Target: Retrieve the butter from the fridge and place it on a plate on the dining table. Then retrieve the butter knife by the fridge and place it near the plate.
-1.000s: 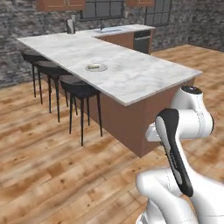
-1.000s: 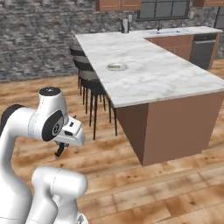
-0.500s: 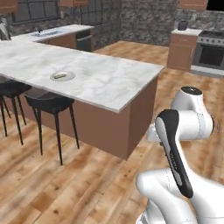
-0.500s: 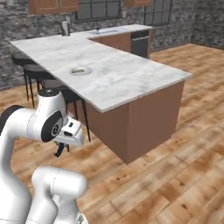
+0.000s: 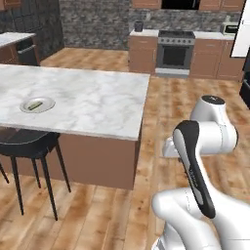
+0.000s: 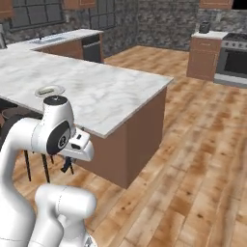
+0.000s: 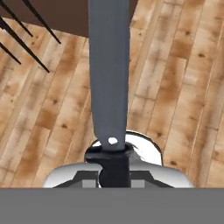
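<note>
Scene swung; dining table now left

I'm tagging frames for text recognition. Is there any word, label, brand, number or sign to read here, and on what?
None: no readable text on the dining table, the plate, the oven or the butter knife in the tool.

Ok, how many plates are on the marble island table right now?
1. The plate sits on the dining table near its stool-side edge, holding the butter. The tabletop runs out of frame, so others may be hidden.
</note>
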